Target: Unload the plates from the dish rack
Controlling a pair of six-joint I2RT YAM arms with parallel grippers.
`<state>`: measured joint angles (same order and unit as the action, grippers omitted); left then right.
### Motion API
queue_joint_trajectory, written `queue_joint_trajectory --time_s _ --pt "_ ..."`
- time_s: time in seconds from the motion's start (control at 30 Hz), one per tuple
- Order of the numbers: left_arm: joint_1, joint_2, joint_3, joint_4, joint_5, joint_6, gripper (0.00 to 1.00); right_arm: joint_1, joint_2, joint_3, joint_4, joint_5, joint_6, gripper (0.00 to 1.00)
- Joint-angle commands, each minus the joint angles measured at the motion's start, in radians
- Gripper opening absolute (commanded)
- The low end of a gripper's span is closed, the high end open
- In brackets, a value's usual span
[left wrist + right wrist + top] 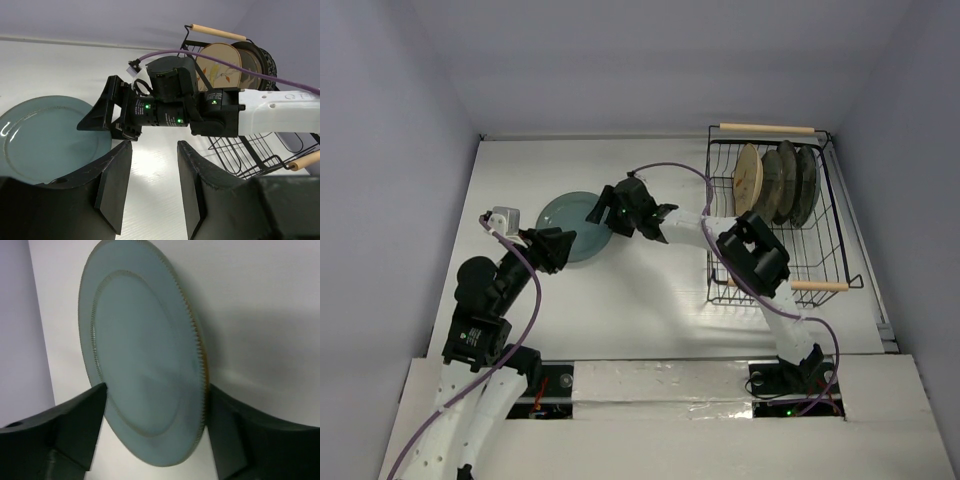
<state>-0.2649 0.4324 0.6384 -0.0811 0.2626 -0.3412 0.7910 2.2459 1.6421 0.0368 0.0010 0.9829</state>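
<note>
- Plates are split between two places: one lies on the table and three stand in the rack.
- The teal plate lies flat on the white table, left of the middle and well apart from the dish rack.
- The right gripper hangs over that plate's right edge. Its fingers are spread wide with nothing gripped, and the right wrist view shows the plate lying beyond and between them.
- The left gripper sits at the plate's near left edge. Its jaws are released and the gap between them is bare; the plate's rim passes by its left finger, and I cannot tell whether they touch.
- The dish rack is a black wire basket on the right side of the table, with one wooden handle at its far end and another at its near end.
- Three plates stand on edge, close together, in the rack's far half:
  - the tan plate with leaves is the leftmost;
  - the dark-rimmed plate with a cream centre is just beside it;
  - the dark patterned plate is nearest the rack's right wall.
- The near half of the rack holds no plates, and the right arm reaches across its left side.
</note>
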Motion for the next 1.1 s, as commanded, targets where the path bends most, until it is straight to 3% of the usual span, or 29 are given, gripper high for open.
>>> queue_joint_trajectory --time_s 0.0,0.23,0.5,0.6,0.63,0.67,0.8,0.9,0.93,0.97,1.03,1.07 --pt "0.012 -0.001 0.032 0.024 0.017 0.005 0.39 0.013 -0.008 0.058 0.028 -0.018 -0.026 0.84" --pt "0.012 0.003 0.033 0.027 0.01 0.008 0.39 0.022 -0.069 0.079 -0.103 0.1 -0.127 0.93" --pt "0.012 0.011 0.035 0.032 0.012 0.01 0.39 0.022 -0.233 0.082 -0.261 0.252 -0.3 0.92" --pt "0.012 0.017 0.035 0.032 0.013 0.011 0.39 0.022 -0.399 0.018 -0.258 0.339 -0.413 0.48" --pt "0.012 0.019 0.035 0.03 0.013 0.01 0.39 0.022 -0.452 -0.029 -0.262 0.417 -0.444 0.12" --pt "0.012 0.019 0.035 0.03 0.015 0.011 0.39 0.008 -0.55 -0.047 -0.294 0.454 -0.473 0.01" --pt "0.012 0.022 0.035 0.033 0.021 0.007 0.37 -0.084 -0.719 -0.102 -0.451 0.608 -0.62 0.0" --pt "0.012 0.026 0.035 0.034 0.024 0.004 0.23 -0.168 -0.797 -0.146 -0.552 0.726 -0.66 0.02" --pt "0.012 0.028 0.038 0.032 0.023 0.004 0.09 -0.192 -0.816 -0.168 -0.554 0.735 -0.673 0.05" --pt "0.012 0.028 0.038 0.032 0.017 0.004 0.01 -0.25 -0.831 -0.185 -0.557 0.714 -0.684 0.16" --pt "0.012 0.029 0.04 0.027 0.009 0.005 0.0 -0.303 -0.839 -0.202 -0.572 0.683 -0.704 0.33" --pt "0.012 0.028 0.038 0.027 0.009 0.005 0.0 -0.321 -0.83 -0.2 -0.584 0.68 -0.708 0.49"
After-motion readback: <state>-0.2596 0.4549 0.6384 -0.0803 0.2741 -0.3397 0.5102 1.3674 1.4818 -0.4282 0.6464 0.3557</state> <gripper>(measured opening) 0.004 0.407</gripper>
